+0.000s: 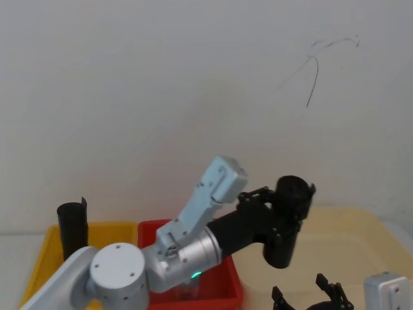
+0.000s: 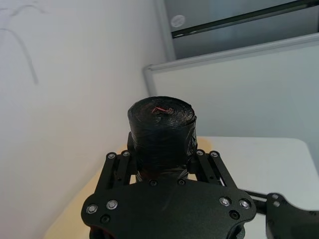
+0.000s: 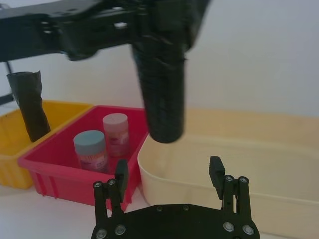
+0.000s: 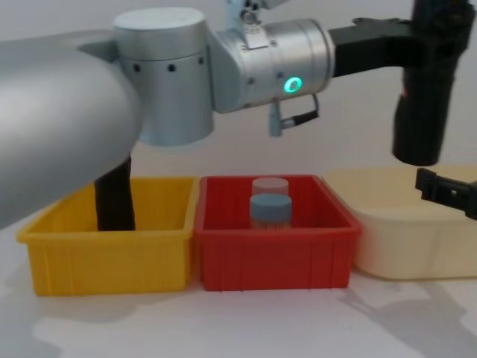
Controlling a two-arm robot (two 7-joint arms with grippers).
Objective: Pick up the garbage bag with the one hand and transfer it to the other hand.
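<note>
Evidently the pickup half of the task is done: the left gripper (image 1: 274, 210) is clamped around the upper part of the garbage bag (image 4: 421, 89), a tight black roll of film. It holds the bag in the air, hanging roughly upright with the lower end free. The left wrist view shows the fingers pinching the roll from both sides, with one end sticking out beyond them. Gripping high leaves most of the roll's length exposed, which seems meant to give the other arm room to take hold.

The bag hangs above the near edge of the cream tray (image 4: 402, 246), off the surface (image 4: 223, 321) and clear of the red bin (image 4: 276, 253) and its two jars (image 4: 270, 205). Held at that height, it offers a free approach from below.

The right gripper (image 3: 168, 173) waits beneath the roll's lower end and a little toward the robot. Its fingers are spread wide and point forward, and nothing sits between them. It does not touch the bag, and a clear gap separates the two. Its open, forward-pointing pose suggests it is lined up to receive the bag, so the handover itself is not yet made.

A second black roll (image 4: 115, 198) stands in the yellow bin (image 4: 104, 253), well apart from the exchange, and plays no part here.
</note>
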